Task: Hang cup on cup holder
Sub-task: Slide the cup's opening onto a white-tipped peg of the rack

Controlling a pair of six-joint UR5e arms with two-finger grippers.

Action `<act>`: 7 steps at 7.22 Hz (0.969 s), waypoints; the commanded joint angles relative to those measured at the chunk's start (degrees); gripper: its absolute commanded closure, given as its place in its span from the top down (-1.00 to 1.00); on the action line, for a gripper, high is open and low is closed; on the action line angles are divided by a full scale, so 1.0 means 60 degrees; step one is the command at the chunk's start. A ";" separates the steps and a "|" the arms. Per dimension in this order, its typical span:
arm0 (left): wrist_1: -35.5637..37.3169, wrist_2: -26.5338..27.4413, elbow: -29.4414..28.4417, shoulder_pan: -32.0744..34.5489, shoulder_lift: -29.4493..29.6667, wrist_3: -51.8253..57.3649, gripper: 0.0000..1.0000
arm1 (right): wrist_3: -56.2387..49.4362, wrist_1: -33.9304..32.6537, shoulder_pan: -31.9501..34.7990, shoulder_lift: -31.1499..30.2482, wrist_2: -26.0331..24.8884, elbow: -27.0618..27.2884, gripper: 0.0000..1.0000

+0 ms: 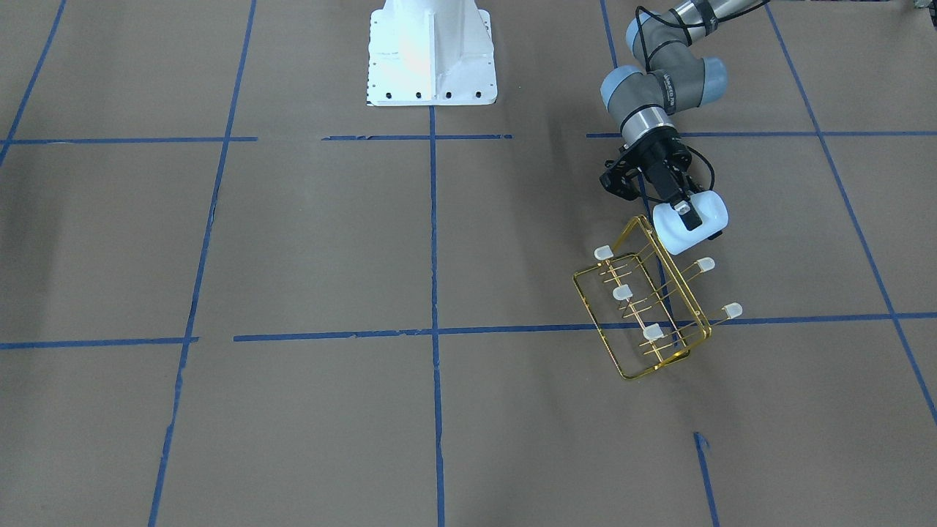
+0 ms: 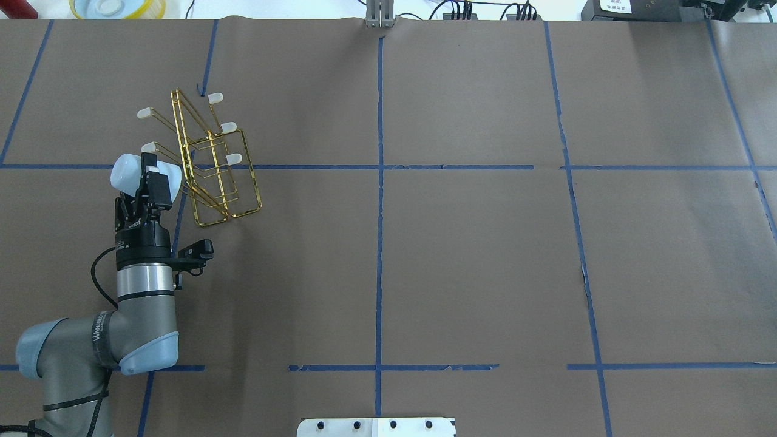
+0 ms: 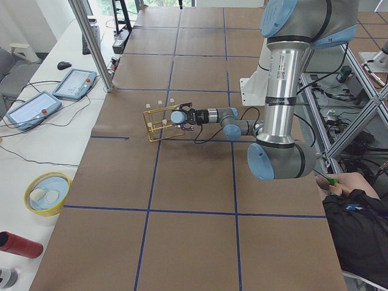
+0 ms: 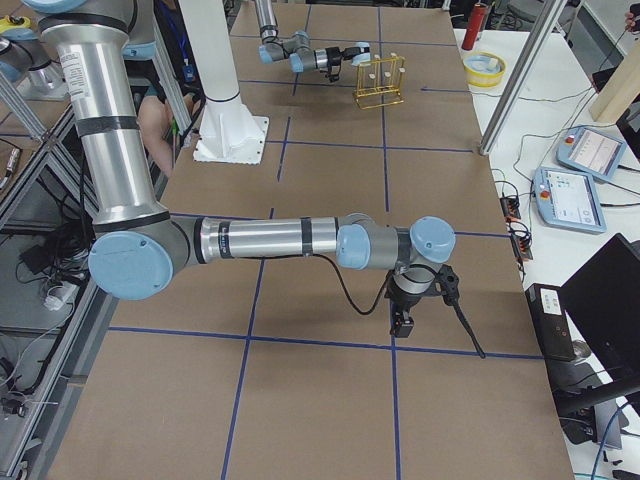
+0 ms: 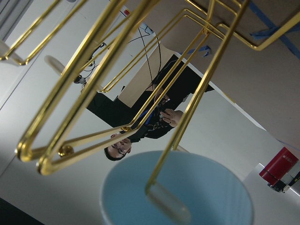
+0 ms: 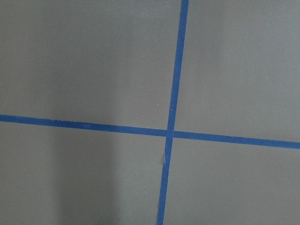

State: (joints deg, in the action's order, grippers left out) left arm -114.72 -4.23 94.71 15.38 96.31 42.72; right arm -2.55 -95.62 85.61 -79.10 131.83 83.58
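My left gripper is shut on the cup, a pale blue-white tumbler, and holds it above the table against the near left side of the cup holder. The holder is a gold wire rack with white-capped prongs. Both also show in the front view: the gripper, the cup and the holder. In the left wrist view one capped prong tip sits at the cup's open mouth. My right gripper shows only in the exterior right view, low over the table; I cannot tell whether it is open or shut.
The robot's white base stands at the middle of the table's near edge. A yellow bowl and a red can lie on the side bench beyond the table's far edge. Tablets lie there too. A person sits beside the robot.
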 commanded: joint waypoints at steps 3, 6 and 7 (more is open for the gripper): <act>0.0048 0.0045 -0.0492 -0.0131 0.0354 0.0000 -0.97 | 0.0000 0.0000 0.0000 0.0000 0.0000 0.0000 1.00; 0.0033 0.0045 -0.0507 -0.0146 0.0355 -0.0058 0.98 | 0.0014 0.0000 0.0000 0.0000 0.0000 0.0000 1.00; 0.0033 0.0045 -0.0492 -0.0146 0.0354 -0.0059 1.00 | 0.0000 0.0000 0.0000 0.0000 0.0000 0.0000 1.00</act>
State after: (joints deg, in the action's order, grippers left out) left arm -114.49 -3.96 91.70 14.51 98.45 42.46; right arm -2.51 -95.62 85.61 -79.10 131.83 83.59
